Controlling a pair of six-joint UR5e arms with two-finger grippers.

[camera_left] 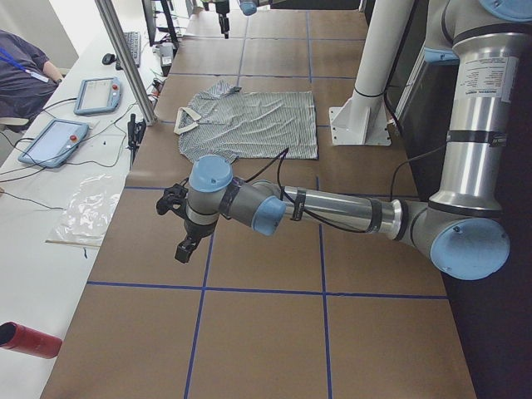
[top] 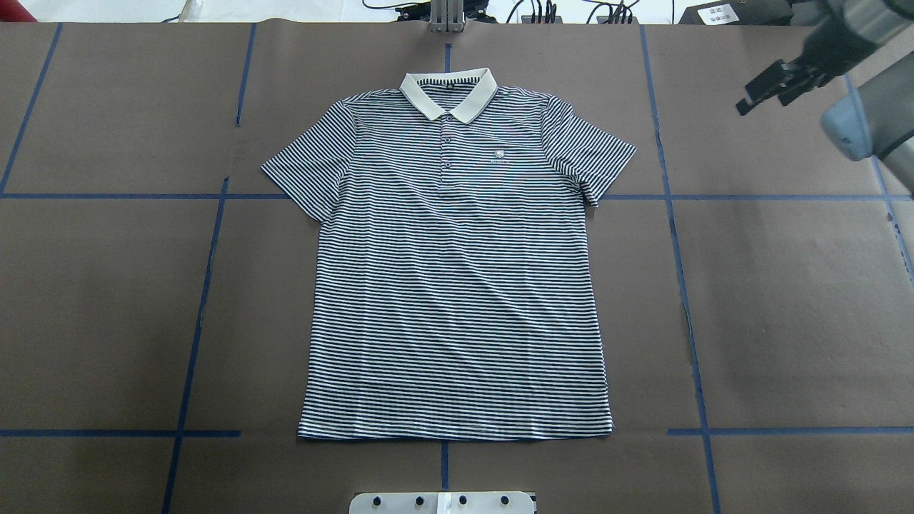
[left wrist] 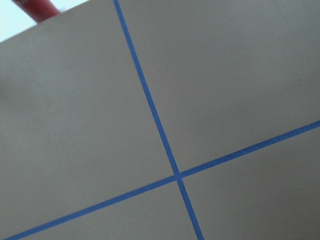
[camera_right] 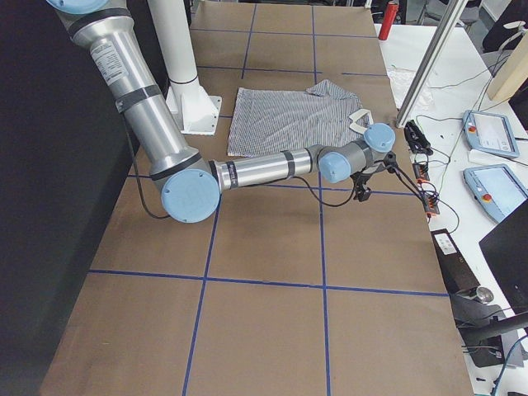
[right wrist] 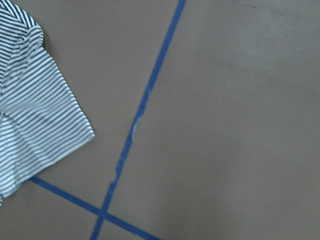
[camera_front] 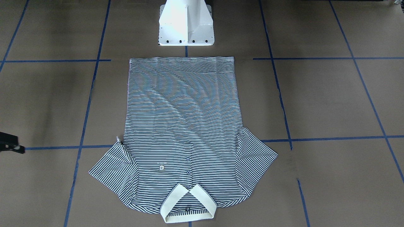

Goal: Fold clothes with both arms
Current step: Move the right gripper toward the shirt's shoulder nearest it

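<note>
You have the shirt (top: pixel 457 285) lying flat, face up, in the middle of the table (top: pixel 107 321), both sleeves free to take, because the right gripper (top: pixel 764 101), jaws parted and empty, and the left gripper (camera_left: pixel 183 248), also empty, though whether its jaws are open I cannot tell, hang well off to either side.

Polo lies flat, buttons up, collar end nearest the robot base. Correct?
Not quite. The polo does lie flat, buttons up, but its hem is the end nearest the white base. The collar is at the far end. The exterior front-facing view shows it.
</note>
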